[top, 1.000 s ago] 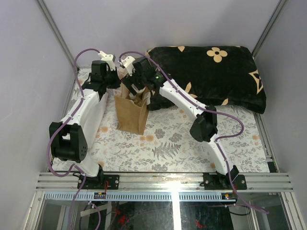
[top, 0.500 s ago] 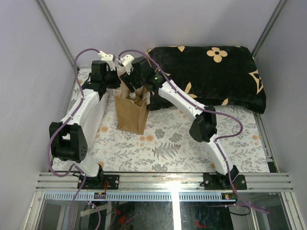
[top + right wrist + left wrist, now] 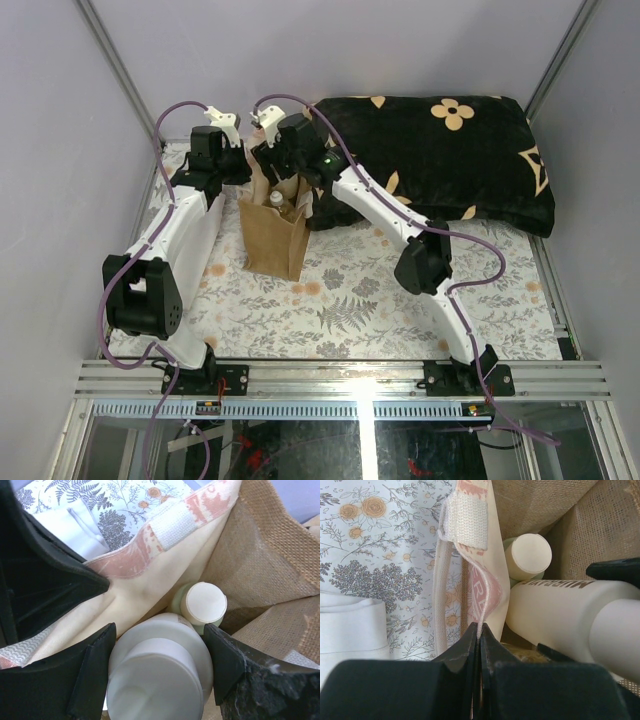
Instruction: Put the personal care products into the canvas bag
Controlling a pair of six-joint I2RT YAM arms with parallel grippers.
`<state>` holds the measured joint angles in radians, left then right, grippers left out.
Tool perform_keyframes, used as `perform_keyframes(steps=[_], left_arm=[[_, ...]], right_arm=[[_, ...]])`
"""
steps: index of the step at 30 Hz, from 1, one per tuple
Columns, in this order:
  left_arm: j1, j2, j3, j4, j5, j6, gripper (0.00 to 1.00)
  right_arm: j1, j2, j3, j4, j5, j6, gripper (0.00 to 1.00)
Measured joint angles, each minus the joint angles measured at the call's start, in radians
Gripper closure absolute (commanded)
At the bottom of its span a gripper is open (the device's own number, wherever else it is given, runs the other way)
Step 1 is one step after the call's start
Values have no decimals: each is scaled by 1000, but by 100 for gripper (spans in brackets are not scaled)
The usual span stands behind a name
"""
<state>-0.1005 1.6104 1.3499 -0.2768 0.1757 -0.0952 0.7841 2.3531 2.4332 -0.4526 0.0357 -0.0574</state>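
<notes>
The tan canvas bag (image 3: 272,240) stands upright on the floral cloth. My left gripper (image 3: 481,627) is shut on the bag's pale lining rim (image 3: 487,580) and holds the mouth open; it sits at the bag's back left in the top view (image 3: 245,160). My right gripper (image 3: 159,630) is at the bag mouth (image 3: 283,180), its fingers closed on a cream-beige bottle (image 3: 160,680). Another bottle's cap shows in the top view (image 3: 275,200). A greenish bottle with a pale cap (image 3: 202,604) lies deeper in the bag (image 3: 527,555). Other bottles are hidden.
A big black cushion with beige flower marks (image 3: 440,150) fills the back right, close behind the bag. A white folded cloth (image 3: 350,625) lies on the floral table cover (image 3: 350,300) left of the bag. Metal frame rails run along the sides.
My right gripper has closed on the cream bottle at the bag mouth and risen slightly. The left gripper and the bag have stayed put.
</notes>
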Motion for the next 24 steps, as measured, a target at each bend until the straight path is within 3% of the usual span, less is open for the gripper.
perform_keyframes(steps=[24], left_arm=[[0,0,0,1,-1,-1,100]], right_arm=[[-80,-21,-9,5,78,-35,100]])
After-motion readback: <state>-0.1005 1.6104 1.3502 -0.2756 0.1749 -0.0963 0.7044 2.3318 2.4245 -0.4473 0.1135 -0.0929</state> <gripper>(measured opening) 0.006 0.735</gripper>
